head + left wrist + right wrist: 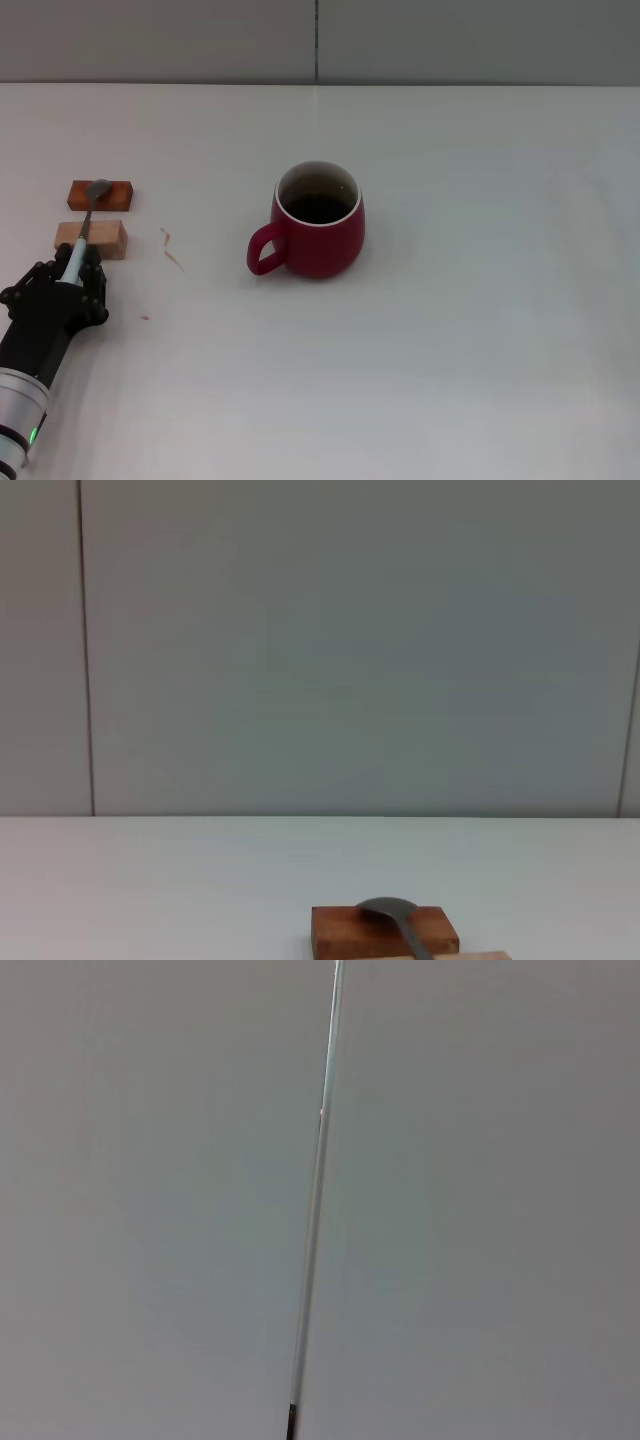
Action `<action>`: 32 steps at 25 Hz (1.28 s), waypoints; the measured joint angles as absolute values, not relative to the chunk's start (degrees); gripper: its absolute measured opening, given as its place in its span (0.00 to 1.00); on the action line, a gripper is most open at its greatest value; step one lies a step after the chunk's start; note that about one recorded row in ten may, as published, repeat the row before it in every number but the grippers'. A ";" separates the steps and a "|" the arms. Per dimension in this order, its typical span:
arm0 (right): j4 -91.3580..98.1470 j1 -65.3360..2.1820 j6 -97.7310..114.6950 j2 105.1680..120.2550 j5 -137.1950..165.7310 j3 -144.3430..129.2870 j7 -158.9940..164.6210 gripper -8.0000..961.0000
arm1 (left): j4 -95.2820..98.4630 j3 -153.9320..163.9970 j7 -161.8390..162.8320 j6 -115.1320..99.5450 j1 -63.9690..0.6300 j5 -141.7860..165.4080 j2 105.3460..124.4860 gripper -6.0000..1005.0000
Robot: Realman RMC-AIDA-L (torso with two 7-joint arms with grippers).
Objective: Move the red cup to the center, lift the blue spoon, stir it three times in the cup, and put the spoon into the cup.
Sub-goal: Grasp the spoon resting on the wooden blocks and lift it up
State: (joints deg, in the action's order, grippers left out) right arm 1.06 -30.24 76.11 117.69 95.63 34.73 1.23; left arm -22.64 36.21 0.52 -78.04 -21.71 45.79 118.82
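- The red cup (pixel 318 222) stands upright on the white table (pixel 450 330), about mid-table, with its loop handle turned toward the robot's left and the near edge.
- Well off to the robot's left of the cup, the blue spoon (pixel 86 222) lies across two small wooden blocks: its grey bowl rests on the darker block (pixel 101 195), farther from the robot, and its pale handle crosses the lighter block (pixel 92 239).
- The left gripper (pixel 70 272) sits at the near end of that handle, black fingers either side of it; whether they are clenched on it I cannot tell.
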 joint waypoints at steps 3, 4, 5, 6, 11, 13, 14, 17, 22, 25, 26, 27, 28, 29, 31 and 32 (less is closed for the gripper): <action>1.06 -30.24 76.11 117.68 95.62 34.71 1.23 0.73 | -22.55 36.21 0.52 -78.05 -21.76 45.79 118.82 0.25; 1.06 -30.24 76.11 117.68 95.62 34.71 1.23 0.73 | -22.55 36.21 0.52 -78.05 -21.76 45.79 118.82 0.24; 1.06 -30.24 76.11 117.69 95.62 34.71 1.23 0.73 | -22.52 36.21 0.52 -78.08 -21.82 45.79 118.84 0.24; 1.06 -30.24 76.11 117.69 95.62 34.71 1.23 0.73 | -22.52 36.21 0.52 -78.08 -21.82 45.79 118.84 0.24; 1.05 -30.24 76.11 117.69 95.62 34.72 1.23 0.73 | -22.41 36.21 0.52 -78.01 -22.07 45.79 118.99 0.22; 1.05 -30.24 76.11 117.68 95.62 34.72 1.23 0.73 | -22.41 36.21 0.52 -77.97 -22.18 45.79 119.00 0.21; 1.05 -30.24 76.11 117.68 95.62 34.72 1.23 0.73 | -22.41 36.21 0.52 -77.97 -22.18 45.79 119.00 0.21; 1.05 -30.24 76.11 117.69 95.62 34.72 1.23 0.73 | -22.41 36.21 0.52 -78.00 -22.18 45.79 119.00 0.20; 1.05 -30.24 76.11 117.68 95.62 34.72 1.23 0.73 | -22.41 36.20 0.37 -78.05 -21.95 45.79 119.02 0.18; 1.02 -30.23 76.11 117.69 95.62 34.72 1.23 0.73 | -22.41 36.14 0.29 -78.05 -21.86 45.79 119.08 0.17; 1.00 -30.23 76.11 117.69 95.63 34.72 1.23 0.73 | -22.41 36.13 0.30 -78.05 -21.83 45.79 119.08 0.17; 0.98 -30.24 76.11 117.68 95.63 34.72 1.23 0.73 | -22.37 36.12 0.29 -78.05 -21.79 45.79 119.09 0.17; 0.98 -30.24 76.11 117.69 95.64 34.72 1.23 0.73 | -22.35 36.12 0.30 -78.05 -21.76 45.79 119.09 0.17; 0.98 -30.24 76.11 117.69 95.64 34.72 1.23 0.73 | -22.35 36.12 0.30 -78.05 -21.76 45.79 119.09 0.17; 1.00 -30.23 76.11 117.78 95.66 34.72 1.23 0.73 | -22.33 36.12 0.27 -78.05 -21.75 45.79 119.09 0.17; 1.02 -30.23 76.11 117.82 95.67 34.72 1.23 0.73 | -22.33 36.12 0.25 -78.05 -21.74 45.79 119.10 0.17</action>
